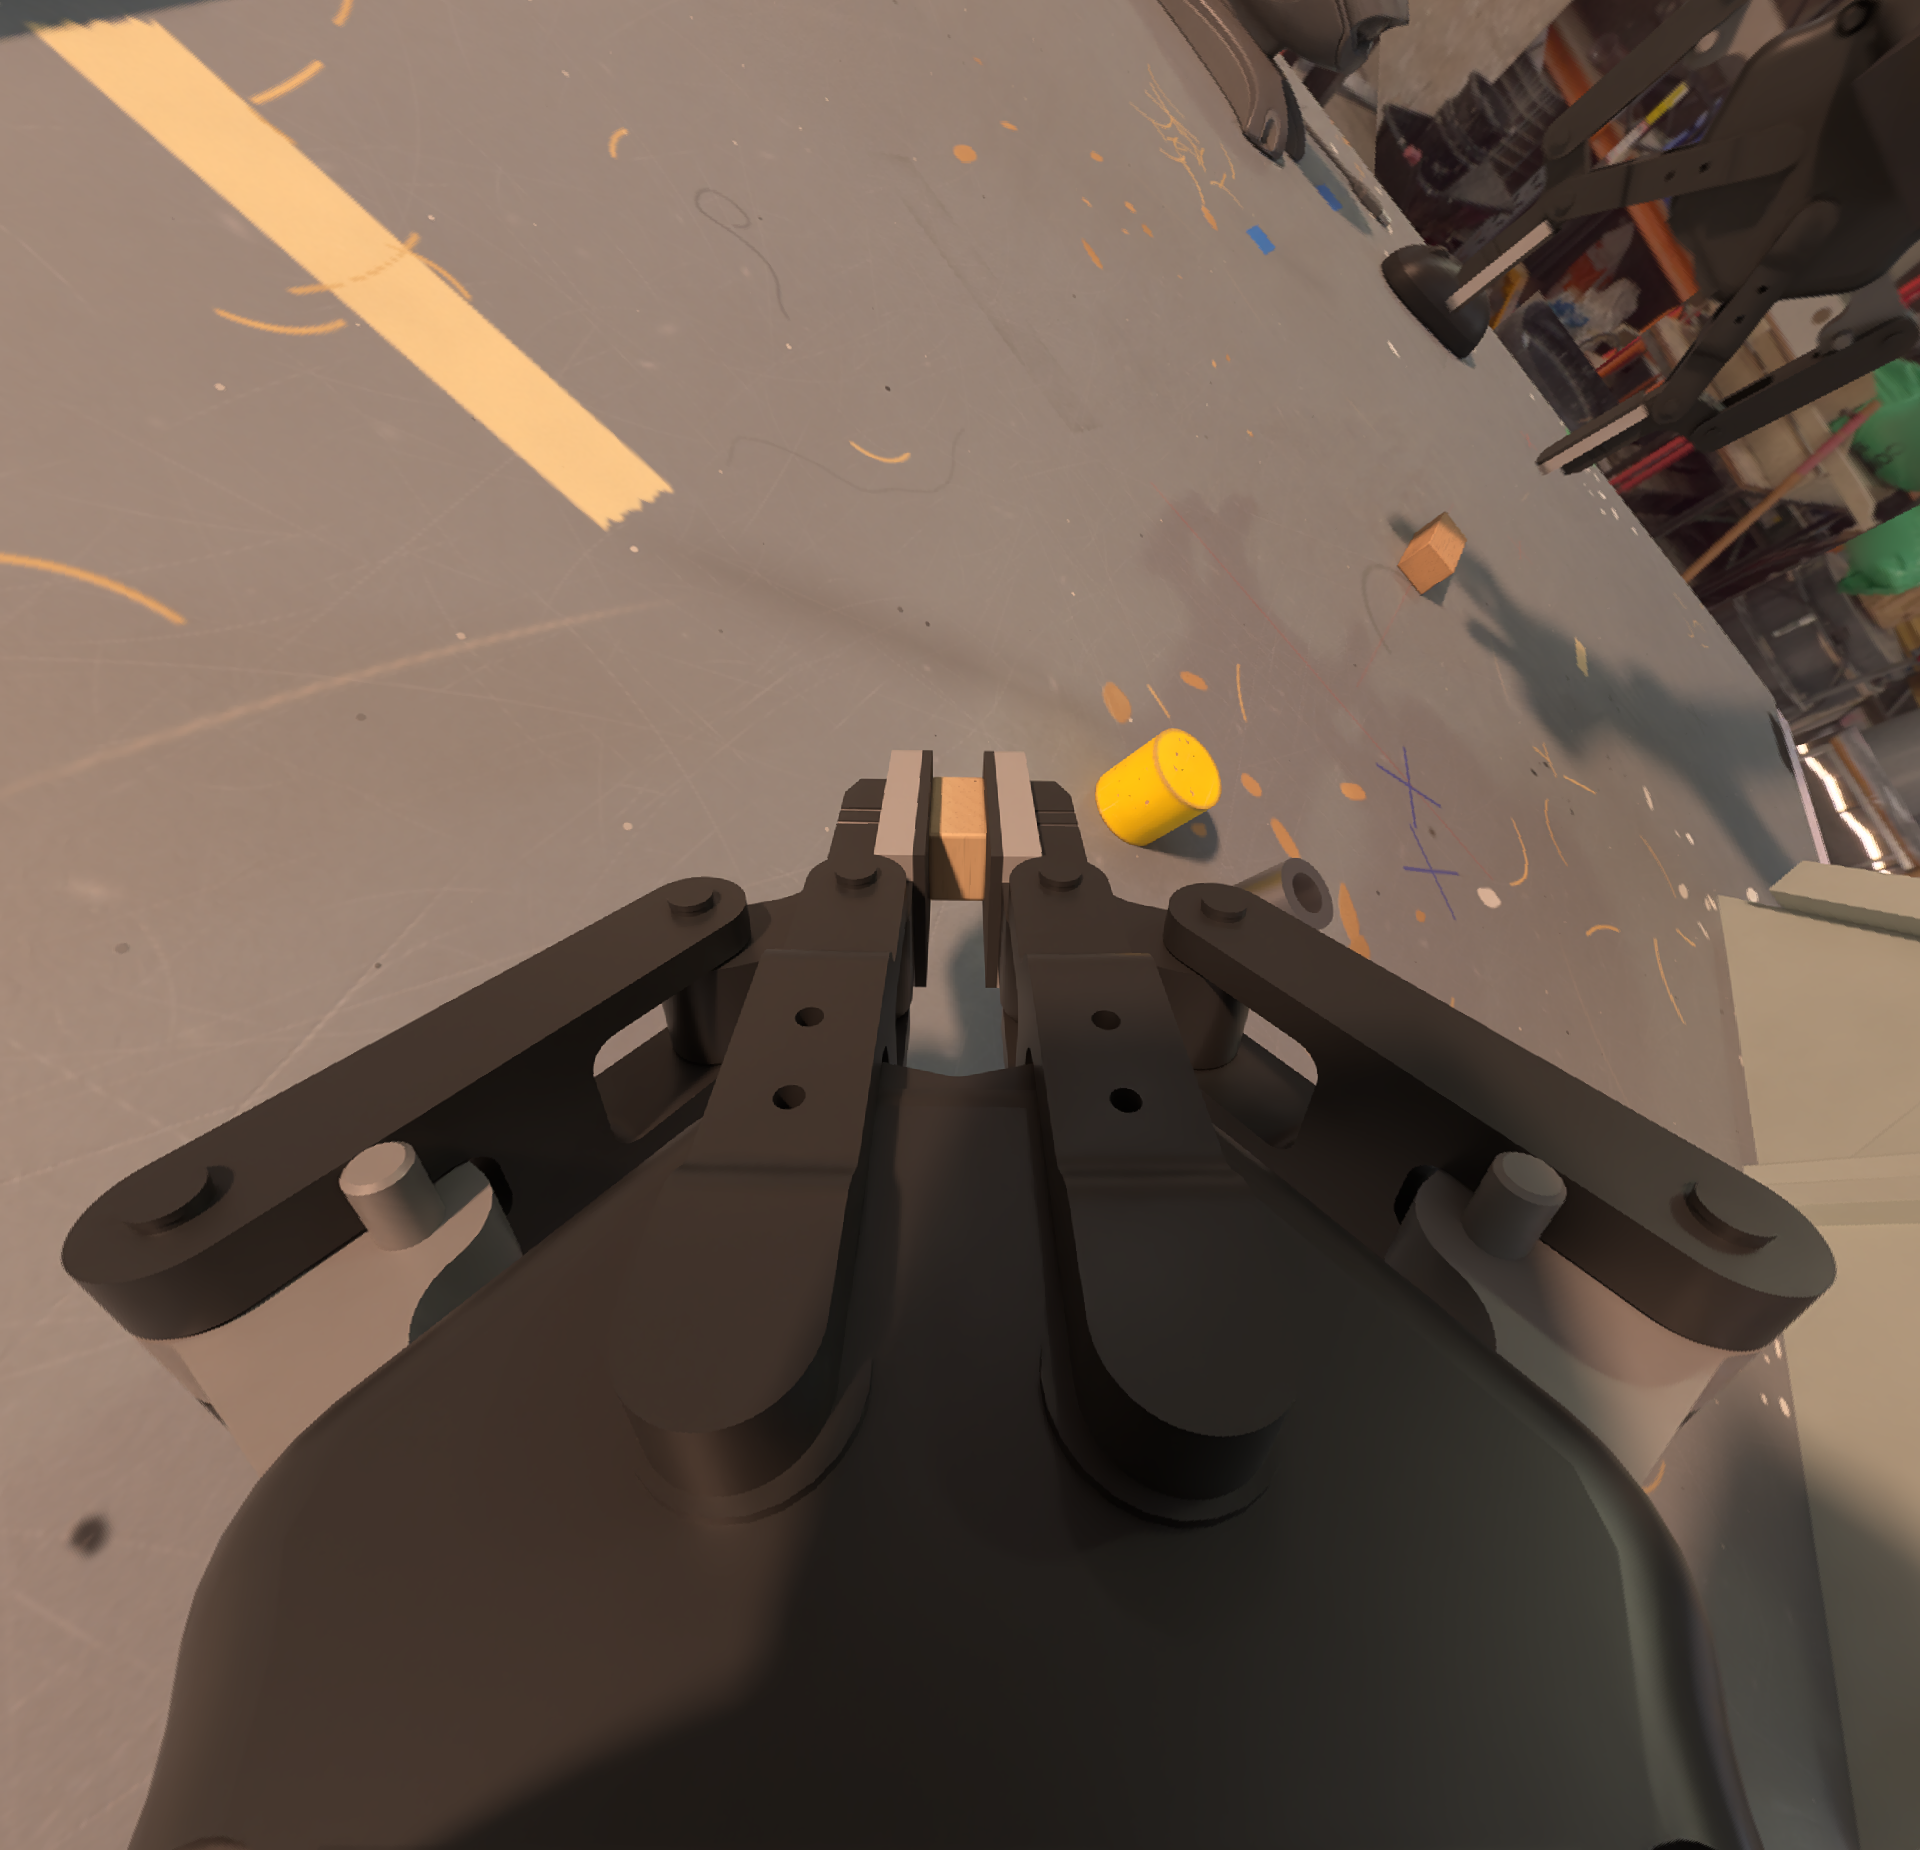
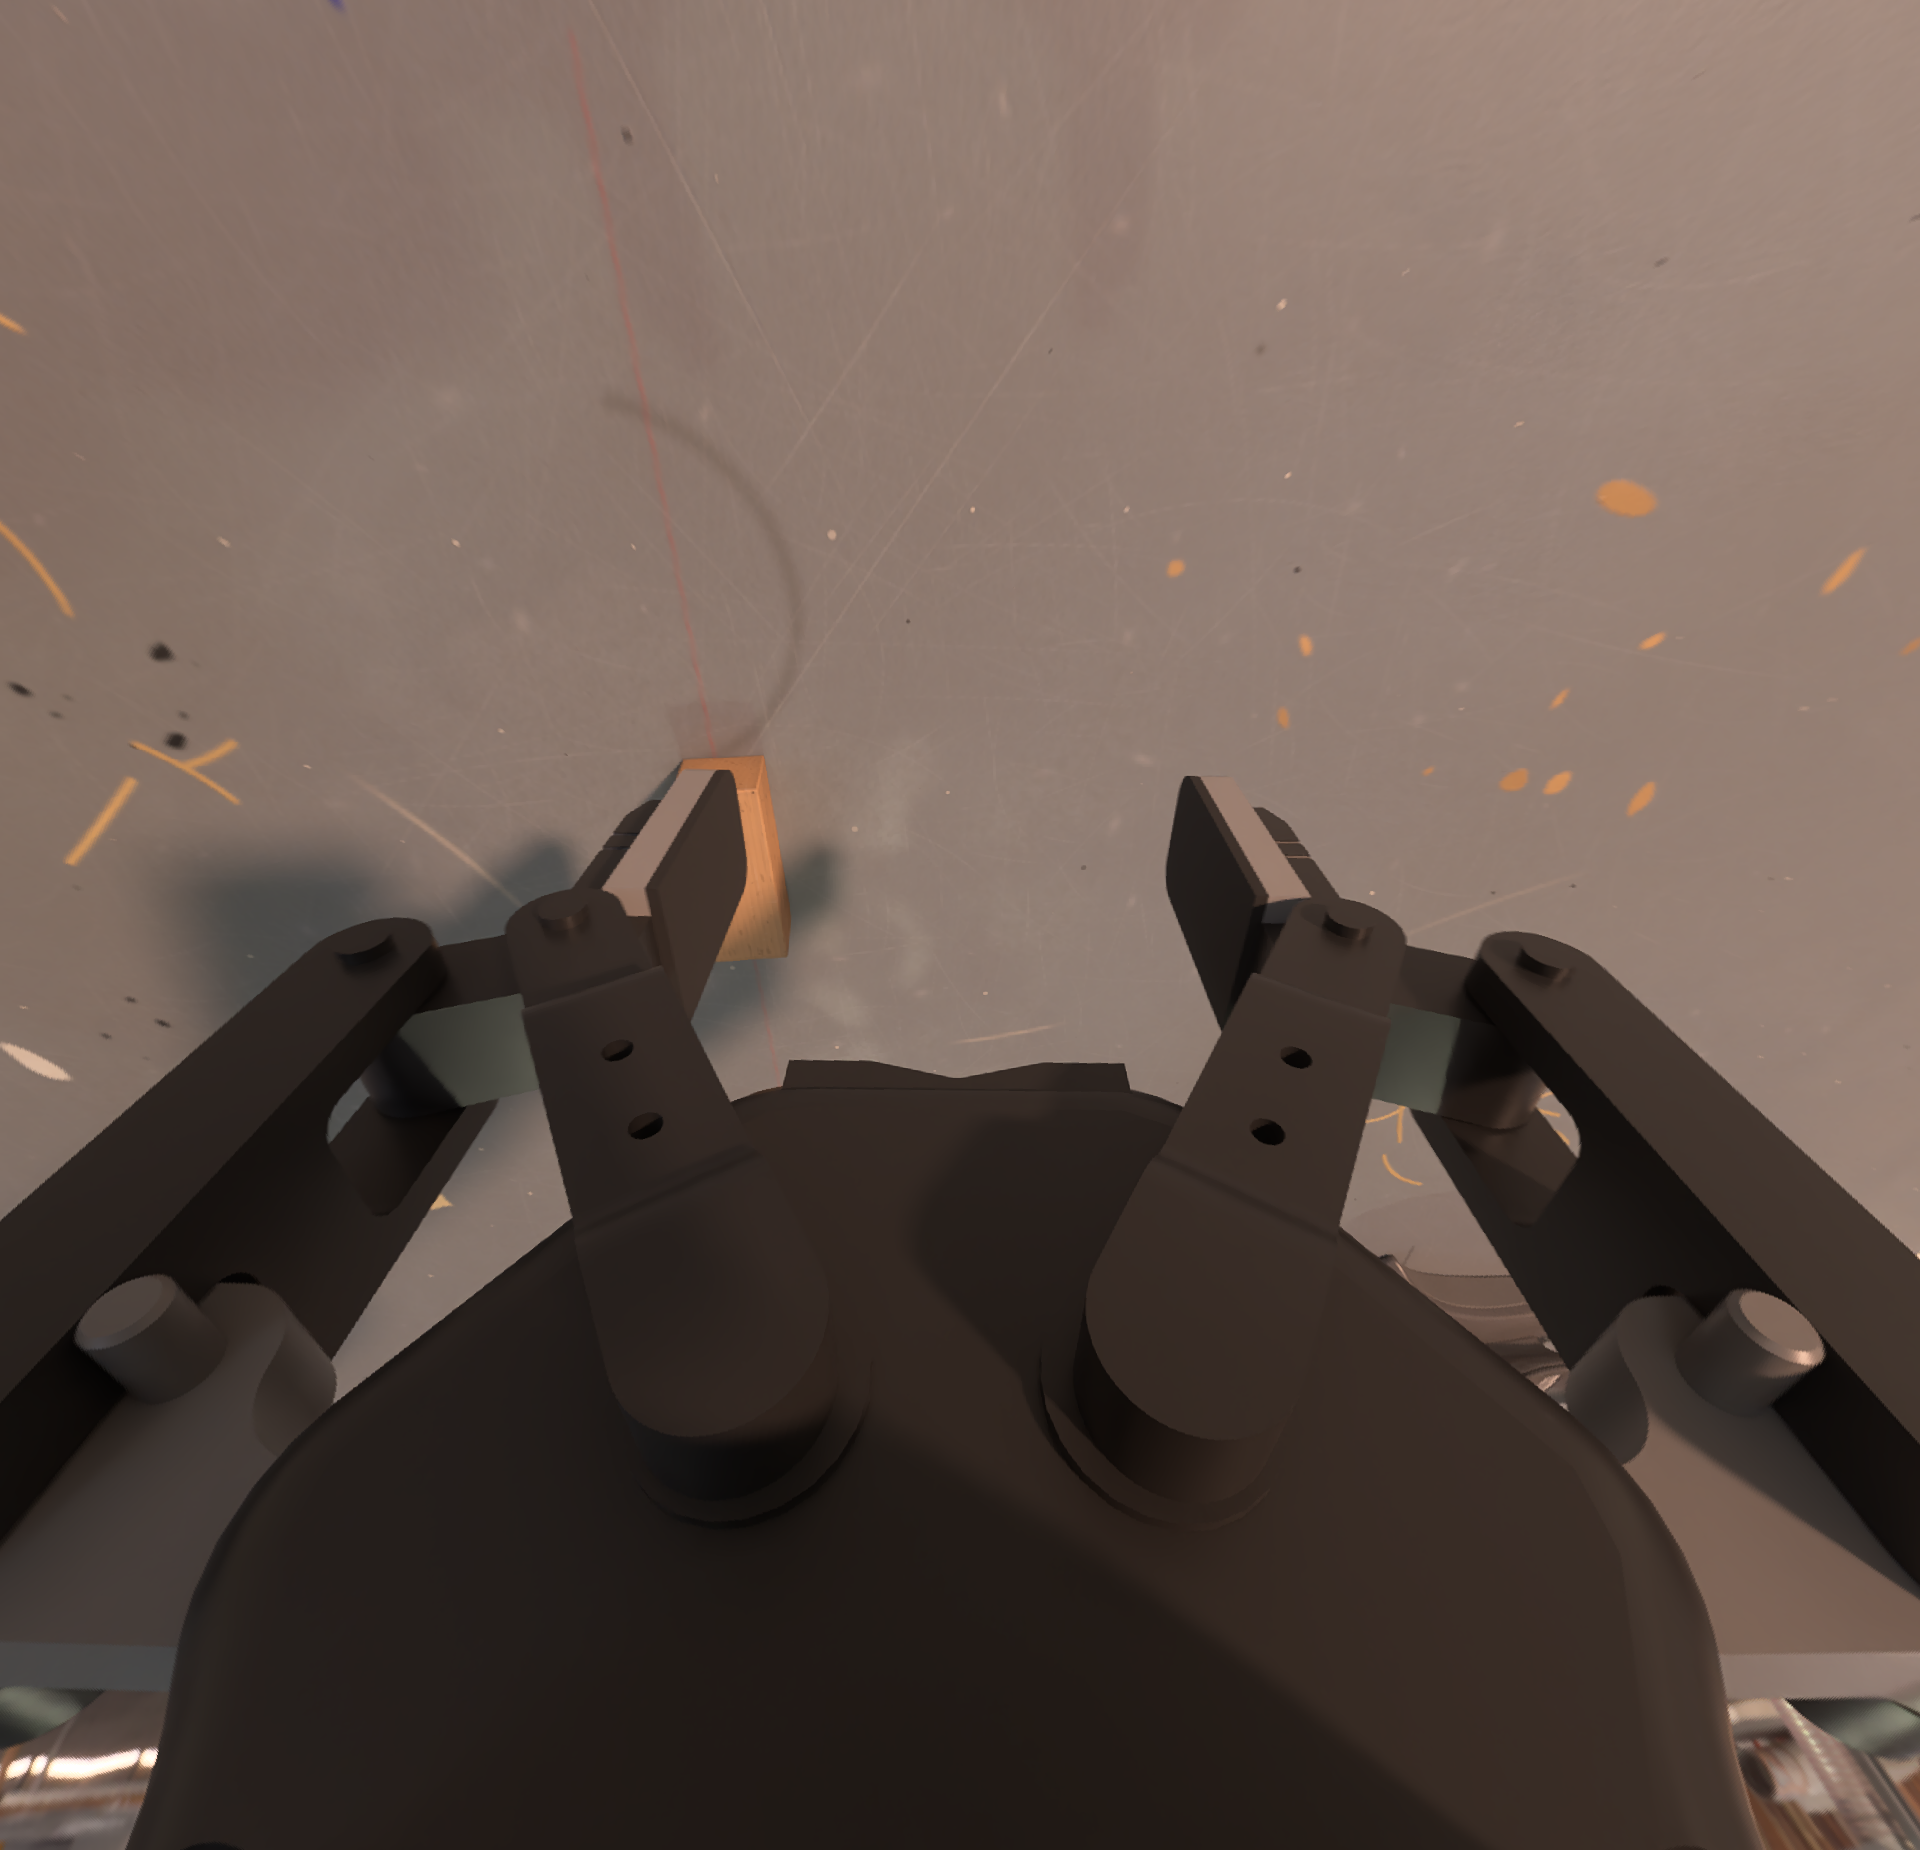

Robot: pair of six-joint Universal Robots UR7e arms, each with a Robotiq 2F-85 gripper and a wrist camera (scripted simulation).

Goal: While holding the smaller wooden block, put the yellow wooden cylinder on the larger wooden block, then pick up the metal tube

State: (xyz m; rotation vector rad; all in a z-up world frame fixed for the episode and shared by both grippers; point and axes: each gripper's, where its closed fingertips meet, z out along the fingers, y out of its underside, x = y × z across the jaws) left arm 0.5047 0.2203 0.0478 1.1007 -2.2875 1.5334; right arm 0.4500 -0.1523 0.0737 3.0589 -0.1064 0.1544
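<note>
My left gripper (image 1: pixel 956 772) is shut on a small pale wooden block (image 1: pixel 957 832) and holds it just above the grey table. The yellow cylinder (image 1: pixel 1156 787) stands on its end just right of the fingertips. The short metal tube (image 1: pixel 1299 891) lies next to it, nearer me. A second, orange-toned wooden block (image 1: pixel 1432 551) sits farther right. My right gripper (image 1: pixel 1507 377) hovers open above that area. In the right wrist view the right gripper (image 2: pixel 951 782) is open and empty, and the orange-toned block (image 2: pixel 767 865) sits partly hidden behind its left finger (image 2: pixel 691 865).
A strip of tan masking tape (image 1: pixel 353 262) crosses the table at the far left. A pale box (image 1: pixel 1829 1031) stands at the right edge. Grey machine parts (image 1: pixel 1247 44) and a black round foot (image 1: pixel 1439 288) sit along the table's far right edge.
</note>
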